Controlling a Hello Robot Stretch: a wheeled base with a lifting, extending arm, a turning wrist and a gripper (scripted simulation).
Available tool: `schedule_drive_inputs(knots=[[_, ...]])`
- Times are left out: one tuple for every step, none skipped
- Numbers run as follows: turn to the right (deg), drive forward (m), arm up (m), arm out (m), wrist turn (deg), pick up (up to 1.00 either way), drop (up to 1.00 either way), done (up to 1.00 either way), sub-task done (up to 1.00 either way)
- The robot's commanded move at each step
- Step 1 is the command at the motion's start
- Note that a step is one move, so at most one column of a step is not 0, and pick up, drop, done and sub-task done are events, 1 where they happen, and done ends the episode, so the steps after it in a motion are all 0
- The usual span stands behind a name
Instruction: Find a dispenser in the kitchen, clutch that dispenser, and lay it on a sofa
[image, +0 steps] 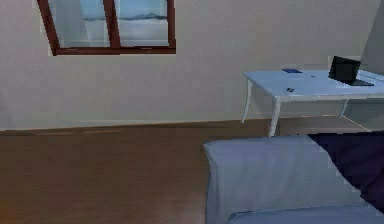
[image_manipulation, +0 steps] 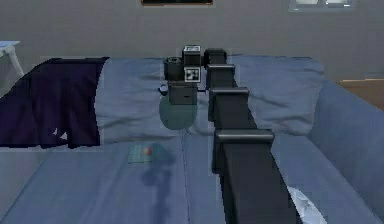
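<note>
A blue sofa (image_manipulation: 280, 90) spreads across the arm side view, and its near end shows at the forward view's lower right (image: 270, 180). The dark arm (image_manipulation: 240, 140) reaches out over the seat. At its far end the gripper (image_manipulation: 176, 98) stands above the back cushions, with a rounded grey-teal shape just below it. I cannot tell whether it holds anything. A small pale teal thing with a reddish spot (image_manipulation: 145, 152) lies on the seat, left of the arm and nearer than the gripper.
A dark purple blanket (image_manipulation: 55, 100) covers the sofa's left part and shows again in the forward view (image: 355, 160). A white desk (image: 300, 85) with a laptop (image: 345, 70) stands by the wall to the right of a window (image: 110, 25). Bare wooden floor (image: 100, 170) lies ahead.
</note>
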Motion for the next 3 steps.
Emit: schedule_drive_inputs(knots=[[0.0,0.0,-0.34,0.0,0.0,0.0,0.0,0.0,0.0],[0.0,0.0,-0.32,0.0,0.0,0.0,0.0,0.0,0.0],[0.0,0.0,0.0,0.0,0.0,0.0,1.0,0.0,0.0]])
